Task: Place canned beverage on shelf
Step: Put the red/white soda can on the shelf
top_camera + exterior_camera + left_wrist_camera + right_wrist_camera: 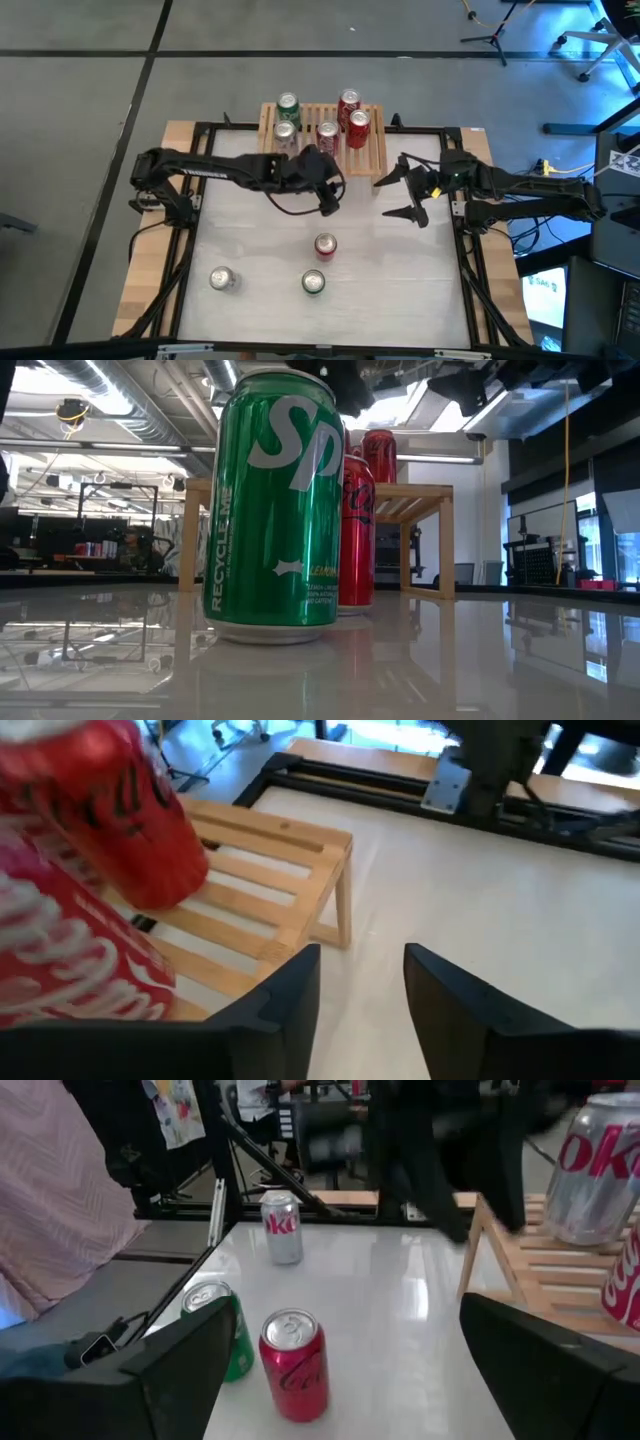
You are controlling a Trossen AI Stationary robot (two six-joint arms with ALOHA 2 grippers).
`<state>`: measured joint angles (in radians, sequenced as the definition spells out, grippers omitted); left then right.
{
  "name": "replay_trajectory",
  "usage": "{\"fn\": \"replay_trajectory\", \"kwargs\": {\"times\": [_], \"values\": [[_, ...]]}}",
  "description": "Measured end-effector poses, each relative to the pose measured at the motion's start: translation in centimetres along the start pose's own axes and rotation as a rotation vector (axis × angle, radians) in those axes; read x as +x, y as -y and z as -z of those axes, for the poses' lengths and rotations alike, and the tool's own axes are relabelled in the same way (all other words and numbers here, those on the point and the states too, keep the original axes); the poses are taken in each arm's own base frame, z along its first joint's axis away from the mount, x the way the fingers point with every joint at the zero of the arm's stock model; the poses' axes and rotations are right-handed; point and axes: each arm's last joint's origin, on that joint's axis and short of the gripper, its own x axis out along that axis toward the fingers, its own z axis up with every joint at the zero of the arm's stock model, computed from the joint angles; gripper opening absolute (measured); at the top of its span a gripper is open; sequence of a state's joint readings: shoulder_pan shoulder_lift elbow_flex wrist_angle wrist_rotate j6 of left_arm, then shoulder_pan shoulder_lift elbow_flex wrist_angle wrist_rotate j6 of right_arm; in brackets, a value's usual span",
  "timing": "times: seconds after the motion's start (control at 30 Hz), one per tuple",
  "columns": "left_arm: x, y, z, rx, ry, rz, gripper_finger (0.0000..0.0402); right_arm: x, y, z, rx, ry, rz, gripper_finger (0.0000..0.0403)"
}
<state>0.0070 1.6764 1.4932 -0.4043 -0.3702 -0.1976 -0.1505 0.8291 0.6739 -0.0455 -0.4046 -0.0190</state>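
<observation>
The left hand (328, 203) hangs just off the front edge of the shelf (372, 155), its fingers (280, 1005) set to a narrow gap with nothing between them. Its wrist view shows the shelf corner and two red cans (130, 820) close ahead and to one side, standing on the slats. Five cans in all stand on the shelf (two green or silver on the far side from the hand, three red or silver nearer it).

The right hand (412, 192) waits beside the shelf's other end, fingers spread wide and empty.

Three cans are not yet shelved. A red can (325, 246) stands on the counter (400, 280) closest to the left hand, on the side away from the shelf; a green can (313, 283) lies just beyond it, and a silver can (221, 279) farther off to the side.

My read: one placement is done and the step in hand is pushing the shelved cans farther back. That calls for the left hand to close, stay at the shelf's front edge, and push against the cans squarely.
</observation>
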Motion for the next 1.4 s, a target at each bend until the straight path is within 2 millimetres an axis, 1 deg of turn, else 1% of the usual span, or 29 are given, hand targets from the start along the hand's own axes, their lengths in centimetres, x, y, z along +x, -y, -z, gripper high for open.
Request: {"fn": "replay_trajectory", "kwargs": {"times": [0.1,0.2,0.37,0.47,0.67,0.93,1.13,1.4], "values": [[1.2,0.0,1.5,-0.034,0.050,-0.051,0.0126,0.0,0.0,0.0,0.000,0.000,0.000,0.0379],[1.9,-0.3,2.7,-0.076,0.082,-0.144,0.0119,0.0,0.0,0.0,0.001,-0.005,0.000,0.0379],[2.5,-0.8,4.4,-0.155,0.107,-0.289,0.0098,0.0,0.0,0.1,-0.007,-0.007,0.000,0.0379],[2.7,-1.0,5.1,-0.182,0.117,-0.348,0.0082,0.0,0.0,0.1,-0.010,-0.007,0.000,0.0379],[3.6,-1.8,5.6,-0.225,0.141,-0.373,0.0048,0.0,0.0,0.1,-0.010,-0.007,0.014,0.0379],[4.2,-3.4,5.4,-0.253,0.143,-0.383,0.0006,0.0,0.1,0.1,-0.010,-0.008,0.027,0.0379],[4.5,-4.3,5.3,-0.266,0.146,-0.399,0.0002,0.0,0.1,0.1,-0.010,-0.008,0.027,0.0379],[4.5,-4.4,5.3,-0.269,0.147,-0.406,0.0000,0.0,0.1,0.1,-0.010,-0.008,0.027,0.0379]]}}
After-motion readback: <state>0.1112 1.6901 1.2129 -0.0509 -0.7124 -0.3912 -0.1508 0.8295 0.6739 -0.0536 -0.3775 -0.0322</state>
